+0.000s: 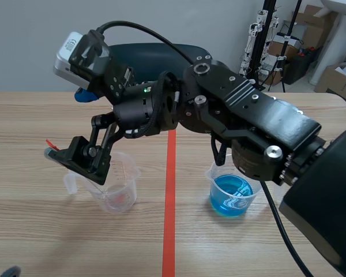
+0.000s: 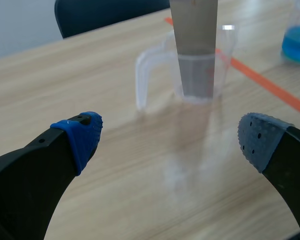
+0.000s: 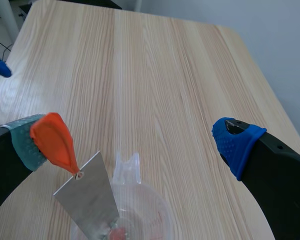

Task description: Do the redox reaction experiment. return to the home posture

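Observation:
My right arm reaches across the red line, and its gripper (image 1: pixel 81 161) (image 3: pixel 135 137) hangs open over a clear measuring cup (image 1: pixel 118 193) (image 2: pixel 225 50) (image 3: pixel 140 210). A thin metal plate (image 2: pixel 194 45) (image 3: pixel 87 195) stands tilted in that cup. Its orange-red tab (image 3: pixel 52 142) leans against one pad of the right gripper; the other finger is far off it. Something small and red lies at the cup's bottom. A cup of blue liquid (image 1: pixel 233 193) (image 2: pixel 297 42) stands right of the line. My left gripper (image 2: pixel 172 140) is open and holds nothing, low and short of the clear cup.
A dark chair (image 1: pixel 150 55) (image 2: pixel 105 12) stands at the table's far edge. A blue fingertip of my left gripper shows far left in the right wrist view. Boxes and a stand (image 1: pixel 288 46) crowd the back right. The red tape line (image 1: pixel 170 202) runs between the cups.

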You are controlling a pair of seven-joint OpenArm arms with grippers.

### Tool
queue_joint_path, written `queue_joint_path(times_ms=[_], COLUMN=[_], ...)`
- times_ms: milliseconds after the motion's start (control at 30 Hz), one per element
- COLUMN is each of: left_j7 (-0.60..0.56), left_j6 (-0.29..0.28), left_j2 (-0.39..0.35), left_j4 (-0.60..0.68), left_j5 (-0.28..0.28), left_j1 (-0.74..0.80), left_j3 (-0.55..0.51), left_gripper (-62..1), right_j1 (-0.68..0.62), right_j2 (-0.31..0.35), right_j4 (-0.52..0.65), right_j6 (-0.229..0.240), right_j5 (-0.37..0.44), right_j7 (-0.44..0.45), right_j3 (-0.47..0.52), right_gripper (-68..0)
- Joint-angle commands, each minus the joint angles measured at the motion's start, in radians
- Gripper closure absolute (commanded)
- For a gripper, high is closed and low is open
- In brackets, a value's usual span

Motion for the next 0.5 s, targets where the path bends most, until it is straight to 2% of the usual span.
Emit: queue_joint_path(times_ms=[0,100,233,400,467], left_j7=[0.012,0.079,0.18,0.289,0.322], left_j6=[-0.002,-0.001,0.001,0.025,0.026], left_j2=[-0.035,-0.079,-0.126,-0.177,-0.179], left_j4=[0.079,0.208,0.36,0.501,0.541], left_j5=[-0.025,-0.027,-0.035,-0.066,-0.065], left_j1=[0.024,0.068,0.115,0.147,0.152], left_j3=[-0.008,-0.029,-0.055,-0.06,-0.066], left_gripper=[-57.2,-57.2,-57.2,-57.2,-57.2], right_j1=[0.017,0.017,0.017,0.017,0.017], right_j2=[-0.001,0.022,0.056,0.105,0.127], right_j4=[0.041,0.096,0.185,0.285,0.316], right_j6=[-0.004,-0.004,-0.005,-0.006,-0.023], right_j5=[0.036,0.09,0.122,0.173,0.188], right_j7=[0.005,0.005,0.005,0.004,0.004], right_j3=[0.003,0.009,0.02,0.051,0.068], right_gripper=[-67.9,-67.9,-67.9,-67.9,-67.9])
